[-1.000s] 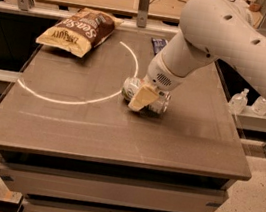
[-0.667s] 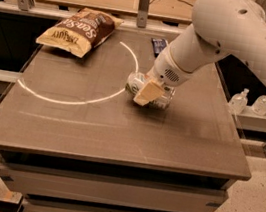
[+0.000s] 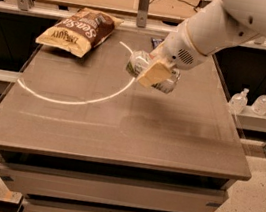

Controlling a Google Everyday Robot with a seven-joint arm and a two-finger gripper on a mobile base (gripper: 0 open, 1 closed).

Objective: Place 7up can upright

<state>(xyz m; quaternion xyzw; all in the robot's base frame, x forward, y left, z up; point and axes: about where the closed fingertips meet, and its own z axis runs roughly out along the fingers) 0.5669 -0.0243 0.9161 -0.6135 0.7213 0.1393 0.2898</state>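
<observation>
Gripper (image 3: 154,74) clamped across the 7up can (image 3: 138,63), holding it in the air over the table (image 3: 92,137).

Tan fingers (image 3: 151,71) are closed on the can's middle. The can lies tilted on its side in the grip, its silver end facing left, above the far middle of the table; a faint shadow sits on the surface below it. The white arm (image 3: 222,26) reaches down to it from the upper right. A white curved line (image 3: 73,100) sweeps across the tabletop beneath and to the left of the can. The brown-and-yellow chip bag (image 3: 79,30) lies flat at the far left corner, well apart from the can. Two small clear bottles (image 3: 250,101) stand on a ledge off the table's right side.
</observation>
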